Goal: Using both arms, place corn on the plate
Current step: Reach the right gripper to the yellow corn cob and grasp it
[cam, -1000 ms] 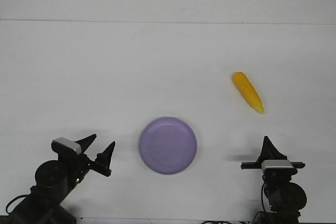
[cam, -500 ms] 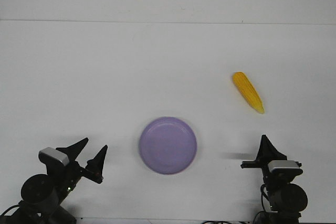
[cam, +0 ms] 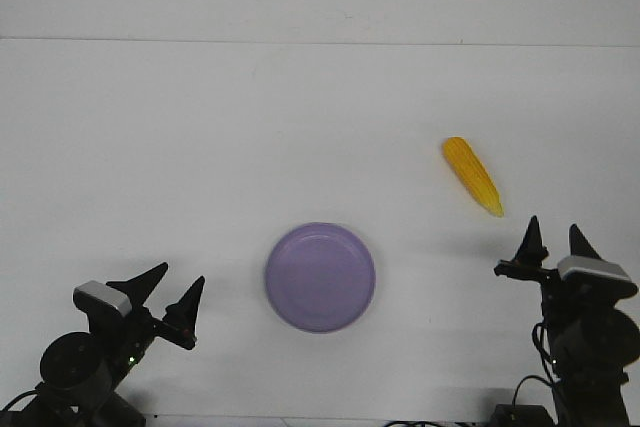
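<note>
The corn (cam: pixel 472 175), a yellow-orange tapered cob, lies on the white table at the right, its pale tip pointing toward the near right. The lavender plate (cam: pixel 320 277) sits at the near centre with nothing in it. My left gripper (cam: pixel 165 294) is open at the near left, well left of the plate. My right gripper (cam: pixel 555 240) is open at the near right, its fingertips a little to the near right of the corn's tip, apart from it.
The white table (cam: pixel 250 137) runs back to a far edge against a pale wall. Nothing else lies on it.
My right gripper has swung up and to the right and now shows two spread fingertips near the corn's tip. My left arm drew back to the near left, then held still.
</note>
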{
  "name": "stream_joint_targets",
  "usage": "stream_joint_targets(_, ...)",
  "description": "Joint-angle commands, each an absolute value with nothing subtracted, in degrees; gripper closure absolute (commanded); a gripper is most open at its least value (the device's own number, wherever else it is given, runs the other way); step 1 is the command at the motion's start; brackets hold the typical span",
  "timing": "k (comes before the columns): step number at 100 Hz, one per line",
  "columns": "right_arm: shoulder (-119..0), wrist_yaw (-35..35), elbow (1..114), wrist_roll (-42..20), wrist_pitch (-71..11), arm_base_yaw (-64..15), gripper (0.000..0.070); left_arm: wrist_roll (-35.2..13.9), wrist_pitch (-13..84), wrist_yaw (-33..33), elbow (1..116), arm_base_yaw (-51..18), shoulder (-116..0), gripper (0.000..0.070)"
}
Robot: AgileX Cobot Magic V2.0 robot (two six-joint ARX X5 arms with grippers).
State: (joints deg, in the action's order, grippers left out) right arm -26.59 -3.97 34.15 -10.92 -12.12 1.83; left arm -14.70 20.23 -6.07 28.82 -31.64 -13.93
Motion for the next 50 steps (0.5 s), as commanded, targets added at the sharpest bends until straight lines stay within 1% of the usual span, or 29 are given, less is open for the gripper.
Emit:
stream_joint_targets(1,-33.12,-3.95,37.56,-7.53,-13.17,1.80,0.0177,-15.07,19.64,-6.26,29.17,-31.88,-14.17,0.0237)
stream_joint_targets(10,-43.20,-3.01,43.00,-5.04,-14.79,1.80,0.0171,-15.07,19.64,-6.26,29.17,-31.88,-14.17,0.0237)
stream_joint_targets(16,-50.30,-2.96,47.03,-3.92,-16.43,1.80,0.0124,-15.07,19.64,-6.26,29.17,-31.88,-14.17,0.0237)
stream_joint_targets(20,-55.42,-2.90,49.98,-3.07,-17.56,1.80,0.0106,-15.07,19.64,-6.26,29.17,-31.88,-14.17,0.0237)
stream_joint_targets(37,-76.49,-0.19,63.83,0.30,-25.08,1.78,0.0105,-15.07,19.64,-6.26,29.17,-31.88,-14.17,0.0237)
stream_joint_targets(50,-90.00,1.65,73.71,3.55,-30.41,1.67,0.0105,-15.07,19.62,-6.28,29.19,-31.88,-14.17,0.0237)
